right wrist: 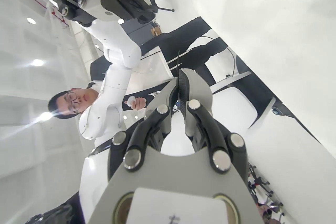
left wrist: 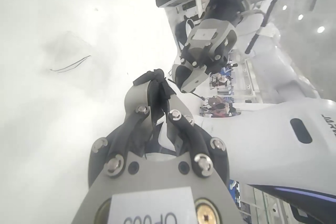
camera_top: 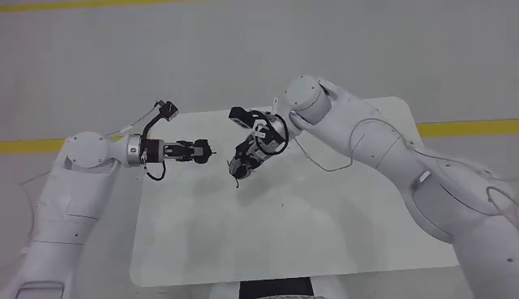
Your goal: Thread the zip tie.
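Observation:
The zip tie [right wrist: 178,59] is a thin black strip pinched between the fingers of my right gripper [right wrist: 178,75], with a short length sticking out past the tips. In the left wrist view the zip tie [left wrist: 197,95] pokes out of the right gripper [left wrist: 183,86] and ends in a small head. My right gripper [camera_top: 238,169] hangs over the table's middle back, the zip tie [camera_top: 238,183] pointing down from it. My left gripper [camera_top: 209,148] sits a short gap to its left, facing it. The left gripper [left wrist: 155,75] is shut, with a black thing held at its fingertips.
The white table [camera_top: 324,234] is bare around both grippers, and its front edge lies well away from them, but the left gripper reaches in over the left edge. Two thin dark lines [left wrist: 71,66] lie on the tabletop below the grippers. The left gripper [right wrist: 148,13] shows beyond the right one's fingertips.

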Available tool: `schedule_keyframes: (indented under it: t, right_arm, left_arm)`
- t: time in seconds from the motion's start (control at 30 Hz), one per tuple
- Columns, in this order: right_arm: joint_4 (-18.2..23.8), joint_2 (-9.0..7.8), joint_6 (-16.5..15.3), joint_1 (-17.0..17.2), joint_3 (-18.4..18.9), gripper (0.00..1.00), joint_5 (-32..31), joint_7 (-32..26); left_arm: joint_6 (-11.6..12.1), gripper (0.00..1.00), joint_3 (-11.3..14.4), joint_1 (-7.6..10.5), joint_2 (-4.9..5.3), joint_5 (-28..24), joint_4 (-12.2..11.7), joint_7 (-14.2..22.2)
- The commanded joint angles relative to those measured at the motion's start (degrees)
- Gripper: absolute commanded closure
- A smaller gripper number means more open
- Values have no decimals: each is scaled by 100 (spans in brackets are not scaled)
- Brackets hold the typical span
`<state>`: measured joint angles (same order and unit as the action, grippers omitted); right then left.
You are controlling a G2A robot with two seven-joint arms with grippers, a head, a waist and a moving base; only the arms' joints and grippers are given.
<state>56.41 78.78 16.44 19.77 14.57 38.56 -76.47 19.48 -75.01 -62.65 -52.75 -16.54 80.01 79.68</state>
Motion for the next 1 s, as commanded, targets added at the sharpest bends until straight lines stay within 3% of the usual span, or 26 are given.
schedule_keyframes:
  t: [0.0, 0.17, 0.4, 0.63, 0.97]
  right_arm:
    - [52, 4, 37, -38, 19, 100, -157, 15]
    - [169, 11, -94, -106, 44, 100, -458, 68]
    - [210, 11, -119, -78, 38, 100, -520, 155]
    - [640, 9, -44, -172, 36, 100, -1187, 23]
    - [633, 110, -61, -249, 32, 100, -1371, -317]
  left_arm:
    - [0, 100, 36, 2, 21, 198, 81, -4]
    - [0, 100, -2, -59, 32, 267, 186, -257]
    - [-6, 100, 4, -67, 31, 271, 193, -292]
    - [0, 100, 76, -49, 88, 804, 561, -302]
    - [0, 100, 34, -89, 171, 1344, 1194, -107]
